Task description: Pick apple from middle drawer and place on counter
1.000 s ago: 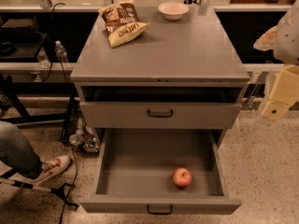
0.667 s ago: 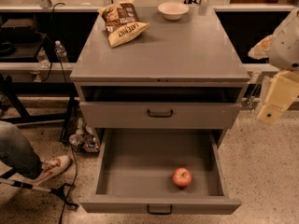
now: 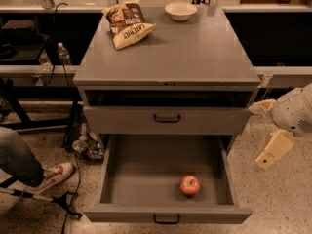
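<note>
The apple (image 3: pixel 190 185) is small and red and lies on the floor of the open middle drawer (image 3: pixel 122 179), toward its front right. The drawer is pulled fully out and its black handle (image 3: pixel 166 219) shows on the front. The counter (image 3: pixel 185 52) is the flat grey top of the cabinet. My gripper (image 3: pixel 273 149) hangs in the air at the right of the cabinet, level with the closed drawer front and apart from the apple, above and right of it. It holds nothing that I can see.
A chip bag (image 3: pixel 127 23) and a white bowl (image 3: pixel 180 10) sit at the back of the counter. A closed drawer front (image 3: pixel 165 119) lies above the open drawer. A person's leg and shoe (image 3: pixel 29 169) and cables are on the floor at left.
My arm has come down along the cabinet's right side, from beside the counter's edge to beside the closed drawer front. The apple and drawer have not moved.
</note>
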Available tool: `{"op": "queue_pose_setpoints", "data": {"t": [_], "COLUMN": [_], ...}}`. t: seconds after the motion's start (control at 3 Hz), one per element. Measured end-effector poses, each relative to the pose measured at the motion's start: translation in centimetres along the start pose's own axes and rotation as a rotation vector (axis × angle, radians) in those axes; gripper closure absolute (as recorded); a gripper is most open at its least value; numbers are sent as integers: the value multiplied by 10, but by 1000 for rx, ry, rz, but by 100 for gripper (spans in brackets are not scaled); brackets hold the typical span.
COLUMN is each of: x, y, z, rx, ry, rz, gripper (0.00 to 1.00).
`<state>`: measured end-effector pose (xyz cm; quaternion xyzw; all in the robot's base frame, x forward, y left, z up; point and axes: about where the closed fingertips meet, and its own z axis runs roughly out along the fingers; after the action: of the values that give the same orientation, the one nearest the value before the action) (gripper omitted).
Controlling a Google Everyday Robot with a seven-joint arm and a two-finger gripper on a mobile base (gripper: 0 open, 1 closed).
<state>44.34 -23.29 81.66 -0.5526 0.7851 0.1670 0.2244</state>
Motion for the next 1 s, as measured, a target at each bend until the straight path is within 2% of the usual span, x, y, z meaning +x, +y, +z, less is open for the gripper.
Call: {"op": "queue_pose_setpoints", "data": {"t": [0.33, 0.67, 1.0], "x": [0, 11, 35], "y": [0, -16, -42], "z": [0, 22, 77], "rx": [0, 33, 82], "ry": [0, -31, -68], "rz": [0, -3, -23], "gripper": [0, 0, 0]}}
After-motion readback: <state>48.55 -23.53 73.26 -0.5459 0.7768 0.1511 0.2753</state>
